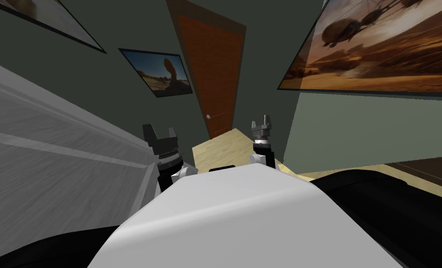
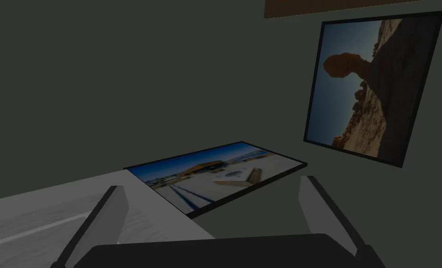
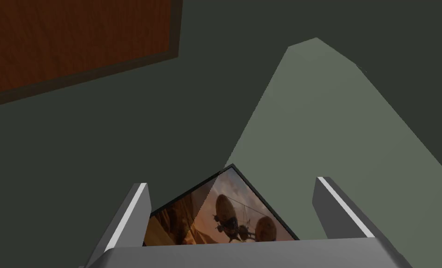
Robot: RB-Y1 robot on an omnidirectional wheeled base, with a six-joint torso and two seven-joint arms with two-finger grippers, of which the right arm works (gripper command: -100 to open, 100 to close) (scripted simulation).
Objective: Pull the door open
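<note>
As pale floor [image 1: 215,150] runs ahead, brown door [image 1: 213,70] shut in frame [image 3: 75,78], fingers [image 2: 110,214] spread.

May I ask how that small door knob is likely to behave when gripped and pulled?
The knob looks small, round and smooth, so a pinch may well slip off. The door looks like a rigid wood-grained panel, so it would probably swing stiffly rather than flex.

- dark green walls [image 1: 136,28] lined a narrow passage.
- pale wood floor [image 1: 220,151] ran between them.
- a framed desert picture [image 1: 161,72] and a larger picture [image 1: 382,46] hung there.
</note>
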